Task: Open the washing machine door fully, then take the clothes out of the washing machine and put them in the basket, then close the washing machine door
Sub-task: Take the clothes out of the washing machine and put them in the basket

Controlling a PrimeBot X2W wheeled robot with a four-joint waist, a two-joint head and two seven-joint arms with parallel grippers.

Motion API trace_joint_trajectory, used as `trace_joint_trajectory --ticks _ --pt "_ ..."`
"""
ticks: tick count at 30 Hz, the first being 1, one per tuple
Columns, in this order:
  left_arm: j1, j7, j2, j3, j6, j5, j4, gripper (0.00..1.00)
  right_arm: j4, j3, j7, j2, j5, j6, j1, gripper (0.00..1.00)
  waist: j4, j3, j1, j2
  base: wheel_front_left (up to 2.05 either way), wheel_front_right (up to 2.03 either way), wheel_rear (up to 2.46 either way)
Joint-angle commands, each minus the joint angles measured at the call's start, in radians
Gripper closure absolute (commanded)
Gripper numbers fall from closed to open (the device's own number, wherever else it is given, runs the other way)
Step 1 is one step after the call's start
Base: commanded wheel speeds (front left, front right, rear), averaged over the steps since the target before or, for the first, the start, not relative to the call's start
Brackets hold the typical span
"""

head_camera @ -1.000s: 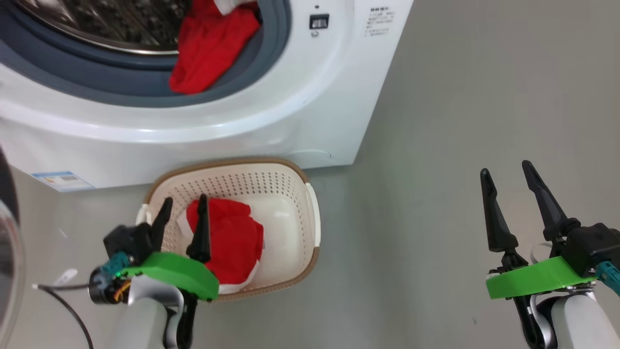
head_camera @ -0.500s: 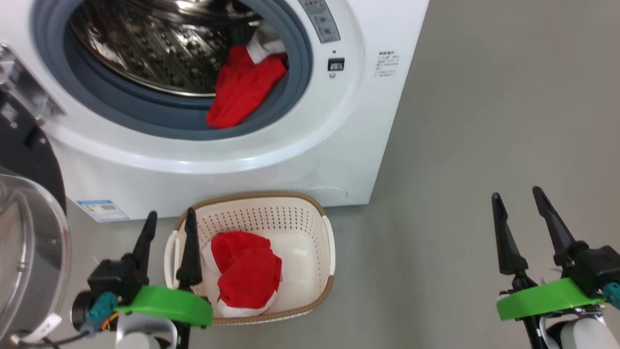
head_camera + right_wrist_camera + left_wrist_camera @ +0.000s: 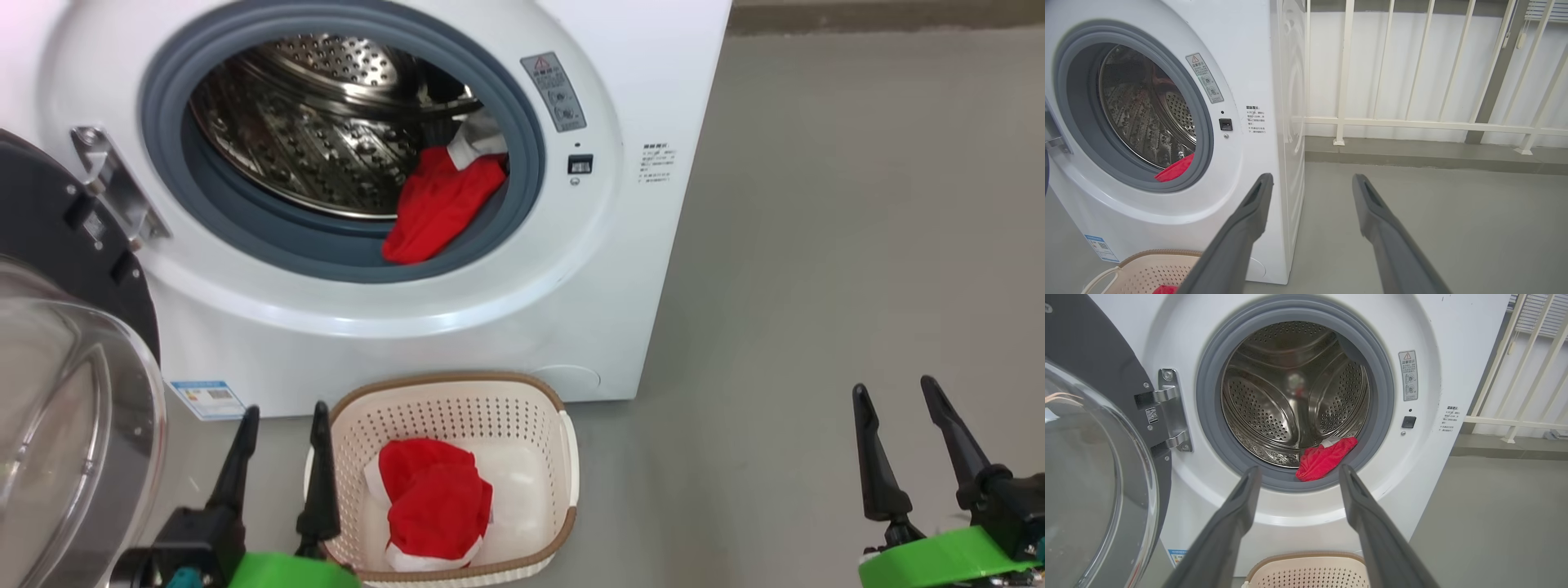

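The washing machine [image 3: 604, 269] [image 3: 1429, 335] [image 3: 1249, 41] stands with its door [image 3: 65, 384] [image 3: 1090, 457] swung wide open to the left. A red garment [image 3: 441, 208] [image 3: 1325, 459] [image 3: 1175, 169] drapes over the grey gasket at the drum's lower right. More red clothes [image 3: 437, 502] lie in the cream basket [image 3: 522, 416] [image 3: 1306, 571] [image 3: 1147, 273] on the floor before the machine. My left gripper [image 3: 282, 412] [image 3: 1298, 471] is open and empty at the basket's left rim. My right gripper [image 3: 894, 388] [image 3: 1310, 179] hangs open and empty over bare floor, far right.
Grey floor [image 3: 816, 245] spreads to the right of the machine. A white railing [image 3: 1412, 122] on a low kerb runs behind it. A blue label [image 3: 208, 398] sits low on the machine's front.
The camera has tilted up, so the drum opening and door come into view. My left gripper has drawn back from over the basket to its left rim. Both grippers stay open.
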Motion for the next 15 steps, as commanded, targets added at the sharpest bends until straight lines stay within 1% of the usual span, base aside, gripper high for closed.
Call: trace_joint_trajectory --ticks 1,8,11,15 --pt "0.01 -0.012 0.017 0.038 0.006 0.012 -0.037 0.0 -0.03 0.019 -0.002 -0.014 -0.002 0.0 -0.003 0.0 0.001 -0.022 0.0 0.0 0.0 0.0 0.0" --pt "0.069 -0.012 0.027 0.045 0.011 0.014 -0.058 0.0 -0.039 0.015 0.004 -0.014 0.006 0.0 0.037 0.0 0.0 -0.064 0.0 0.0 0.0 0.0 0.0" --pt "0.08 -0.008 0.035 0.032 -0.001 0.016 -0.064 0.0 -0.042 0.021 0.004 -0.014 0.015 0.0 0.049 0.0 -0.001 -0.075 0.0 0.0 0.0 0.0 0.0" --pt "0.093 0.002 0.042 0.025 -0.005 0.015 -0.07 0.0 -0.043 0.027 0.004 -0.014 0.015 0.0 0.06 0.0 -0.006 -0.088 0.0 0.0 0.0 0.0 0.0"
